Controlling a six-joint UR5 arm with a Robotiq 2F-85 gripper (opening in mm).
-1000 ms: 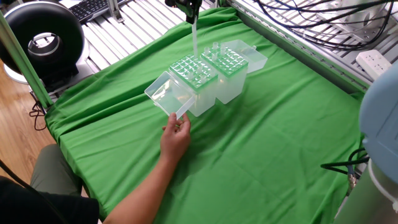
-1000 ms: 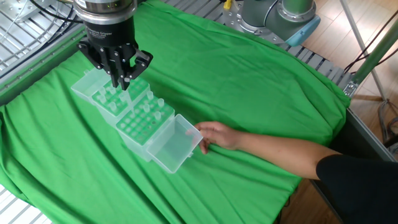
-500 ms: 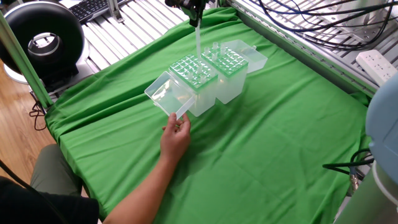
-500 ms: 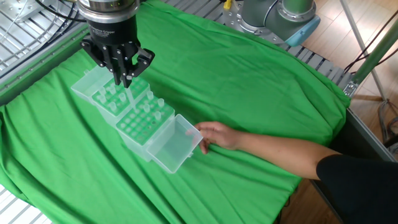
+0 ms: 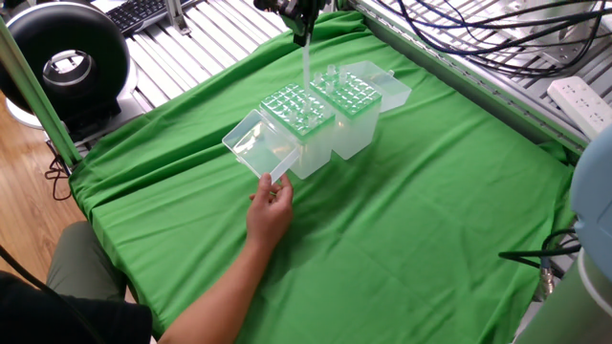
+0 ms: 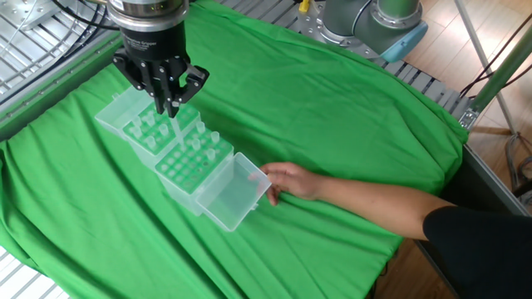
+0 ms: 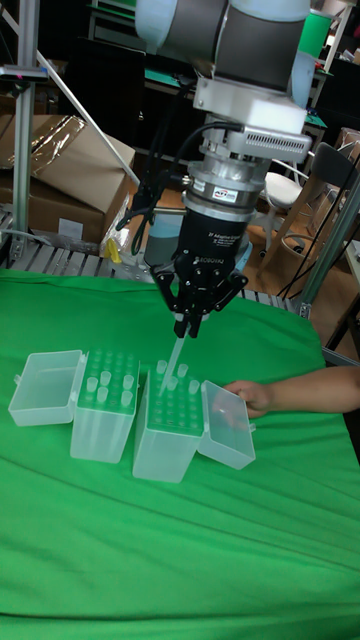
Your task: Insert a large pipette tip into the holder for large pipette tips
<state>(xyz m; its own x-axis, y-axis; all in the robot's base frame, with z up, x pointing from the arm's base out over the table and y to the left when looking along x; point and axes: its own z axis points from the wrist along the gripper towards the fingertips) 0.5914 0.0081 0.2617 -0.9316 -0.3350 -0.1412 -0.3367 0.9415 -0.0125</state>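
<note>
My gripper (image 5: 302, 33) (image 6: 169, 106) (image 7: 188, 325) is shut on a long clear large pipette tip (image 5: 306, 67) (image 6: 176, 133) (image 7: 174, 360) that hangs point down. The tip's lower end is over the far rows of the holder for large pipette tips (image 5: 292, 115) (image 6: 187, 166) (image 7: 170, 420), a translucent box with a greenish grid top. I cannot tell whether the tip touches the grid. A few tips stand in the holder's holes. Its clear lid (image 5: 253, 143) (image 6: 233, 195) (image 7: 228, 425) hangs open, and a person's hand (image 5: 271, 205) (image 6: 287, 178) (image 7: 250, 397) rests against it.
A second translucent grid-topped box (image 5: 354, 100) (image 6: 145, 133) (image 7: 105, 400) stands right beside the holder, its lid (image 5: 382, 81) (image 7: 45, 385) open on the far side. Green cloth (image 5: 402, 220) covers the table. The person's forearm reaches in from the table's edge.
The gripper has hardly moved, and the tip is still over the holder by the hand. The boxes and the hand have stayed put.
</note>
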